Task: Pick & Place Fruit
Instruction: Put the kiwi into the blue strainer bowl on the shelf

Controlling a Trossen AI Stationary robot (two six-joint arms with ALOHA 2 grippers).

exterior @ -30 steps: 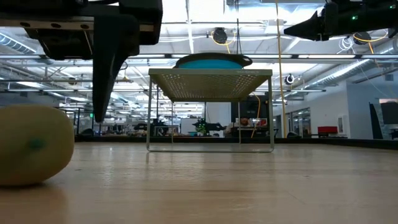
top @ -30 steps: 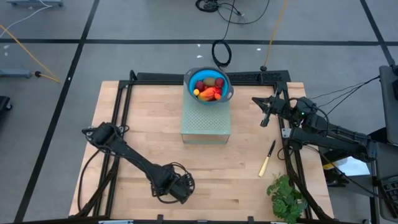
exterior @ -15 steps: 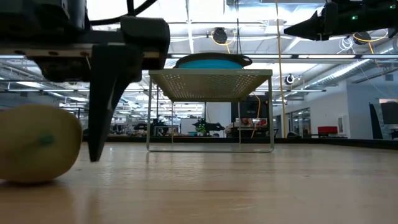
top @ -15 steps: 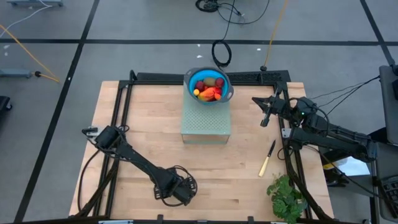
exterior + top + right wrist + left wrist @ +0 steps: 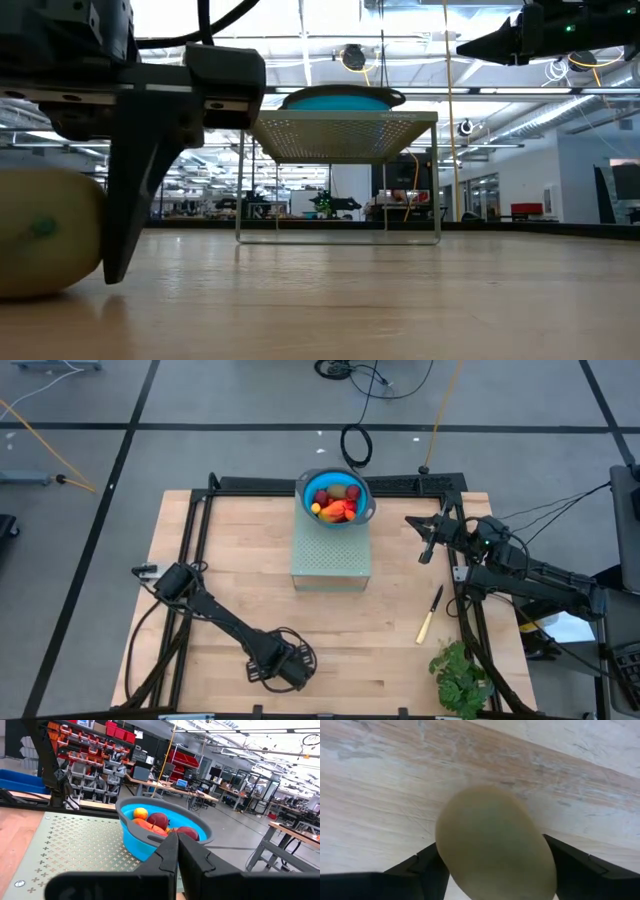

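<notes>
one pale oval fruit (image 5: 495, 845) lies on the table (image 5: 230, 580) between the fingers (image 5: 425, 872) of the left gripper (image 5: 283, 668), which has come down around it over the last second. its fingers have drawn in from wide apart and now flank the fruit on both sides; a firm pinch is not yet certain. that likely means the pick is starting. most other fruit (image 5: 335, 500) sits in the blue bowl (image 5: 360, 512) on the perforated stand (image 5: 330, 560), well beyond the left gripper. the right gripper (image 5: 427, 550), fingers pressed together, waits just beside the bowl.
</notes>
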